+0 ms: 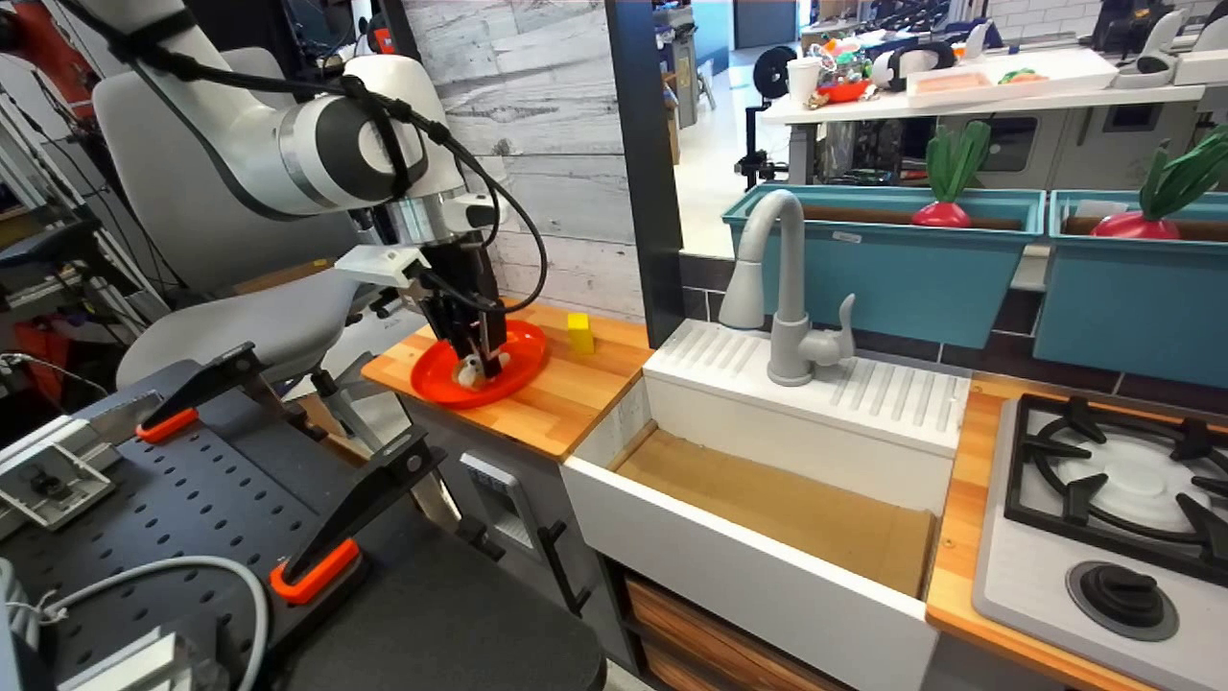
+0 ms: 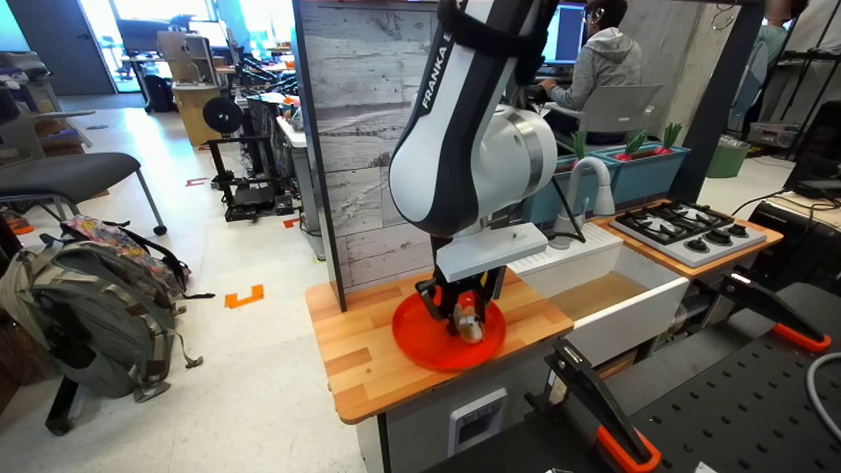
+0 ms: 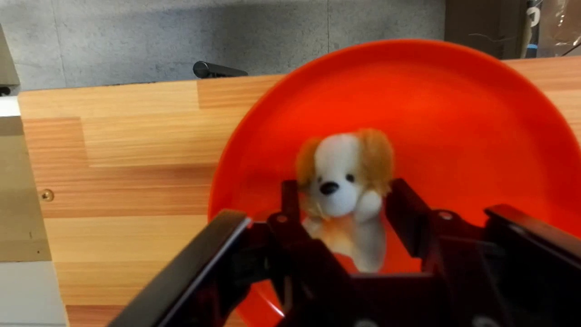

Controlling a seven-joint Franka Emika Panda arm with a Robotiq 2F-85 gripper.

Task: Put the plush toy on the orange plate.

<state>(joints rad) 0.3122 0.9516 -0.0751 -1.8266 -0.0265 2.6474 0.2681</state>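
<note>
Plush toy [image 3: 338, 168]: a puppy, white face and limbs, golden-tan drooping ears, tan belly patch, black nose, dark eyes. Lies within the outline of the orange plate [image 3: 463, 136] in every view; cannot tell whether it rests there. Gripper [image 3: 346, 190] over the plate, jaws either side of the toy; clamped or loose, cannot tell. Yellow block [image 1: 579, 333] near the plate.

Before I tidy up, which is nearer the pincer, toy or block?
The toy: it's between the fingers; the yellow block is farther, off the plate.
</note>
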